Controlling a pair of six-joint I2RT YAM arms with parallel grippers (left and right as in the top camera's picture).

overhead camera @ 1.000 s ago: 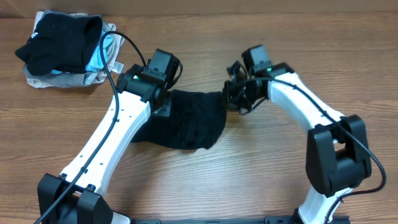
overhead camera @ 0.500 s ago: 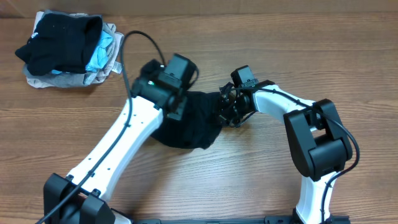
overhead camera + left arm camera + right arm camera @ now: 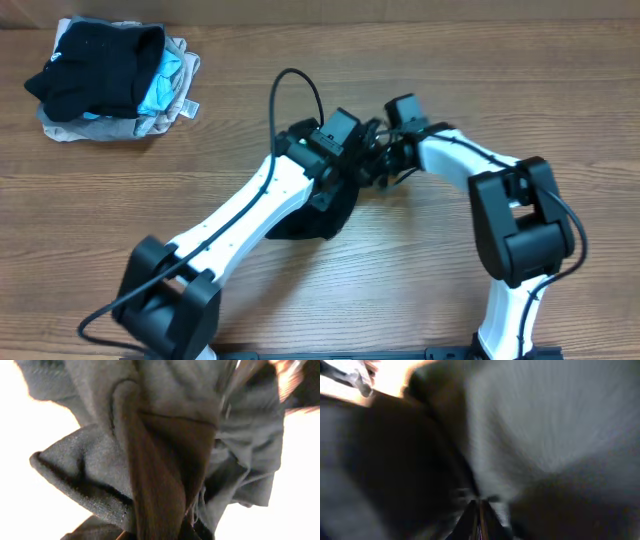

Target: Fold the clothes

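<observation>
Shirt (image 3: 318, 208): bunched at centre of table (image 3: 520, 60), bulk drooping toward 7 o'clock under the left arm. Pile (image 3: 105, 80) of folded garments sits well apart at 10 o'clock.

Left gripper (image 3: 350, 165): pressed together, pinching a wad of shirt; cloth fills its wrist view. Right gripper (image 3: 380, 165): just beside it at 3 o'clock, likewise clamped on shirt cloth, view blurred.

Judgement: thin, limp, light fabric with no stiffness. It creases and slips readily and is not fragile. Better hold: hem or shoulder corners, one per claw, not mid-cloth wads.
</observation>
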